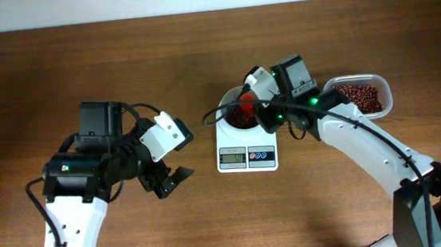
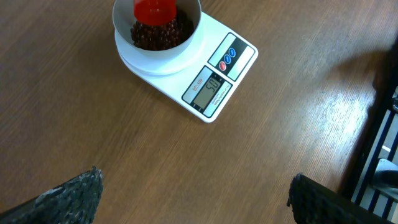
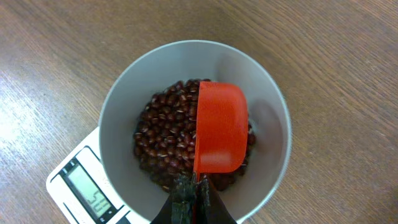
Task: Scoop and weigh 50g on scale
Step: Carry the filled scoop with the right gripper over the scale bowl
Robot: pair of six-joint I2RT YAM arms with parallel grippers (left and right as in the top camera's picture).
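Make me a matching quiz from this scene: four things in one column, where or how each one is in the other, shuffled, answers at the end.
Column one
1. left gripper
2. orange scoop
3. clear tub
4. right gripper

Column two
A. over the beans on the scale
B. open, above the table, holding nothing
C. shut on the scoop's handle
D. at the far right, more beans inside

Pairs: 1-B, 2-A, 3-D, 4-C
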